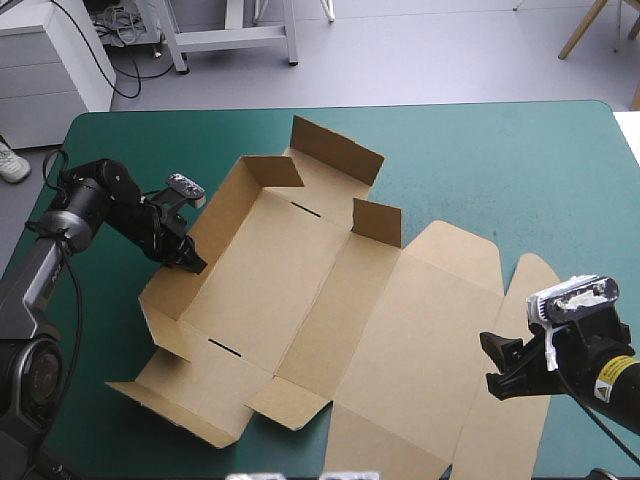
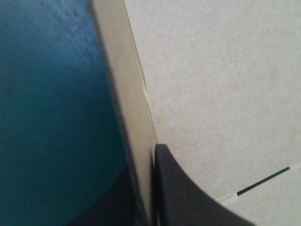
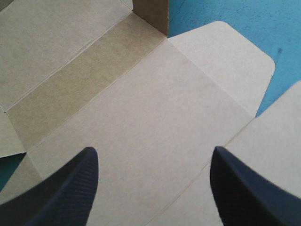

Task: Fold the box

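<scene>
Fig.: box (image 1: pixel 290 270), walls part-raised, on teal-green table (image 1: pixel 500 170).
Your L gripper (image 1: pixel 190 258) pinches its left wall (image 1: pixel 215 215); R gripper (image 1: pixel 503 365) over lid (image 1: pixel 420 330), jaws wide.

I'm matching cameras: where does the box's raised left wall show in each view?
High view: raised wall at the box's left side, pinched by the left gripper.
Left wrist view: edge-on strip beside that gripper's finger.
Right wrist view: just a sliver in the top left corner.
Shared landmark: the box's base panel.

Brown box (image 1: pixel 330 300), mid-table — left wall raised, lid flat
</scene>
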`<state>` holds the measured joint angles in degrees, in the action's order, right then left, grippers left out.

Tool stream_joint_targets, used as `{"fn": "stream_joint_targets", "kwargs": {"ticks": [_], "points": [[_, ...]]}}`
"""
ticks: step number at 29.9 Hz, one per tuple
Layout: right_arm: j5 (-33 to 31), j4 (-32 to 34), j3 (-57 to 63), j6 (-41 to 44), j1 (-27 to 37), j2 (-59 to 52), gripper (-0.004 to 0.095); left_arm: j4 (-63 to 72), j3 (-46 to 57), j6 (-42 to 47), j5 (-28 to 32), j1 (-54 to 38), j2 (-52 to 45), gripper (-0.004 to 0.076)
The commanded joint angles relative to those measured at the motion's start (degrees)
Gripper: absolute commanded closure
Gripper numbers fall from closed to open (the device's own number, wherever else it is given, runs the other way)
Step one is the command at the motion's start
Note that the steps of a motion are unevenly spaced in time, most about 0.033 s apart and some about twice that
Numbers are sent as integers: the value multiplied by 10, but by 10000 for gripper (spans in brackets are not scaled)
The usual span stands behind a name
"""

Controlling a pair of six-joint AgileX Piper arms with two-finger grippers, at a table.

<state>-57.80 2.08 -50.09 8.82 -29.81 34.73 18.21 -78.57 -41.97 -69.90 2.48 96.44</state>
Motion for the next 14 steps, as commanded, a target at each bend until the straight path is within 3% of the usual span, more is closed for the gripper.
{"fn": "stream_joint_targets", "kwargs": {"ticks": [1, 9, 14], "points": [[35, 5, -14, 4, 2, 5, 288, -17, -51, -52, -11, 22, -24, 734], [35, 3, -14, 28, 2, 5, 288, -129, -127, -101, 147, 95, -23, 734], [35, 36, -14, 104, 2, 5, 288, -192, -143, -111, 264, 151, -23, 734]]}}
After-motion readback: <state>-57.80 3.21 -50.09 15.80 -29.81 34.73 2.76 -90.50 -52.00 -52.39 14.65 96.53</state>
